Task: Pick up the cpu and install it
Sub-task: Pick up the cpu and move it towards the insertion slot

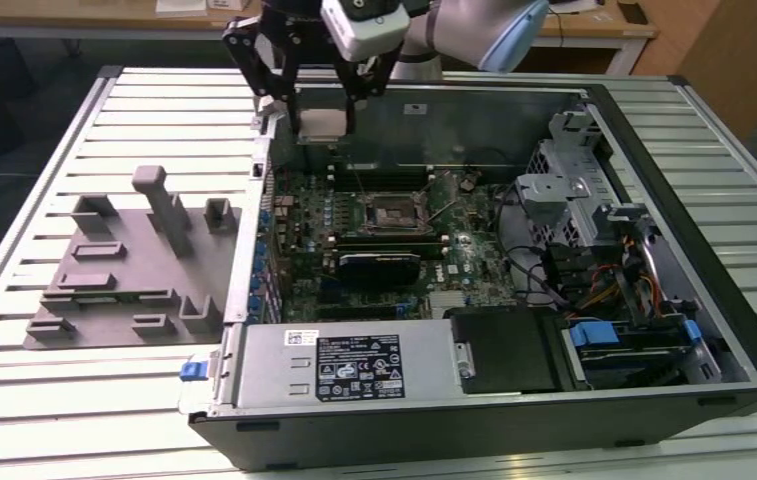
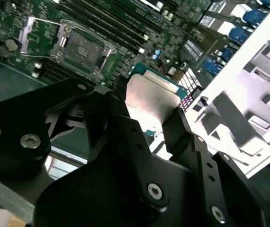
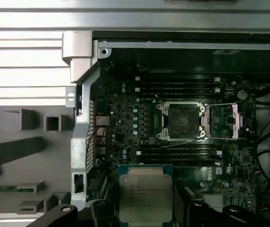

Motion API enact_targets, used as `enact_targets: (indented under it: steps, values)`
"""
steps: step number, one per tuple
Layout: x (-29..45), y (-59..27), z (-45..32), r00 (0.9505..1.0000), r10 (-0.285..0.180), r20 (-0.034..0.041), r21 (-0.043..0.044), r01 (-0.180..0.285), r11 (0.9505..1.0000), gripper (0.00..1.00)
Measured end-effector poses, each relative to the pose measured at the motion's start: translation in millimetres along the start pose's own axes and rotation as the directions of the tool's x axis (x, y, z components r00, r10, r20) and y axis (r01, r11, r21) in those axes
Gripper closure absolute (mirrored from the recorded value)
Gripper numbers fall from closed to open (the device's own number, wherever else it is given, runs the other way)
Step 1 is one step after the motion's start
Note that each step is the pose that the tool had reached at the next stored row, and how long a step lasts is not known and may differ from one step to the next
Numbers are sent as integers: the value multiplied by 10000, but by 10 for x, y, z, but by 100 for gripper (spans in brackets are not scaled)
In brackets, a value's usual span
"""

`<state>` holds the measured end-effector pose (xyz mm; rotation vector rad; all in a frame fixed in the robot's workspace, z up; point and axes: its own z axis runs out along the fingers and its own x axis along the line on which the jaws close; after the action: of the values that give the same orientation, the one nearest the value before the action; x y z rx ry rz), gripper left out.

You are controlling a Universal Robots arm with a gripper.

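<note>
The gripper (image 2: 147,106) sits nearest the lens in the second wrist view. Its 2 black fingers (image 2: 125,123) are drawn in narrowly on the cpu (image 2: 150,92), pinching opposite edges with the silver lid showing between them. In the exterior view, a grey fixture plate (image 1: 111,270) lies outside the case, well to the exterior view's left of the open socket (image 1: 392,212). The held cpu (image 1: 321,123) hangs raised beyond the socket, slightly to its left, apart from it. The drive cage (image 1: 578,190) stands to the socket's right.
</note>
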<state>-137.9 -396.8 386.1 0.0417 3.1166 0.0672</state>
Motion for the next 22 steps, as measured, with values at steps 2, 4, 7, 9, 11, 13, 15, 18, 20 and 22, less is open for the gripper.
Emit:
enact_targets:
  steps: [2,4,7,9,11,13,15,18,20,22]
  values:
    - [-59,2,2,10000,1,0,0,-1,10000,46]
    - [-119,3,3,10000,0,-1,0,0,10000,46]
    - [-214,6,5,10000,0,-2,-1,0,10000,46]
    - [-279,7,7,10000,0,-3,-1,0,10000,46]
    - [-347,9,9,10000,1,-5,0,-1,10000,46]
    - [-417,11,11,10000,0,-9,0,0,10000,46]
    - [-479,13,12,10000,1,-12,0,-1,10000,46]
    - [-531,14,18,10000,1,-12,-1,-1,10000,46]
    - [-552,13,32,10000,0,-11,-2,0,10000,46]
    - [-569,14,39,10000,1,-13,0,-1,10000,46]
